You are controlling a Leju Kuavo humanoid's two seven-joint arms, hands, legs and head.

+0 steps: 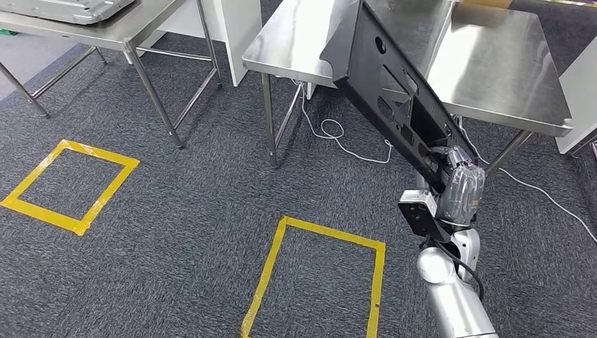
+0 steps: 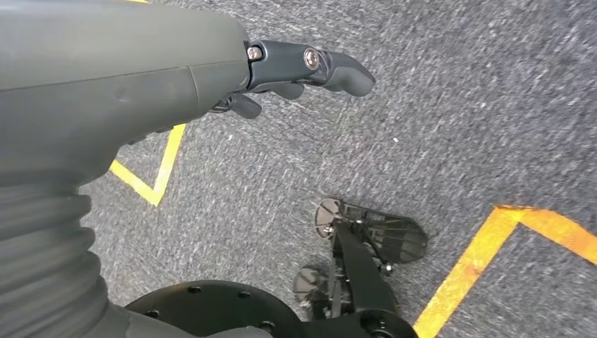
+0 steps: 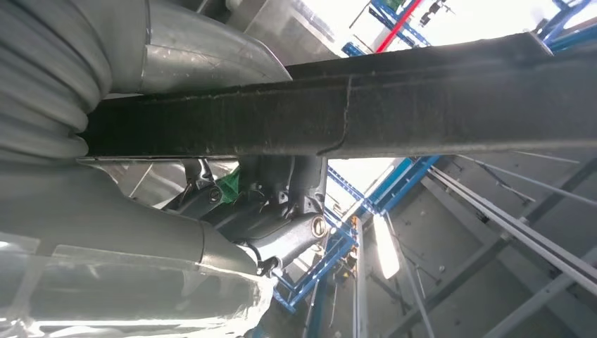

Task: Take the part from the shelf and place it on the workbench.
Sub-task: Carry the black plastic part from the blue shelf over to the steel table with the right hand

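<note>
R hand (image 1: pixel 459 184) clamped on black part (image 1: pixel 394 91), held tilted over workbench (image 1: pixel 493 63) edge, upper right of frame; L hand (image 2: pixel 211 77) holds nothing, fingers (image 2: pixel 331 67) loosely curled over carpet.

Black perforated part (image 1: pixel 394 91) tilted, upper end over steel workbench (image 1: pixel 493 63).

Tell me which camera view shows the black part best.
The head view: most of the black part shows, held by the right hand, tilted over the steel workbench. The right wrist view shows one dark edge close up. The left wrist view shows carpet and the left hand.
</note>
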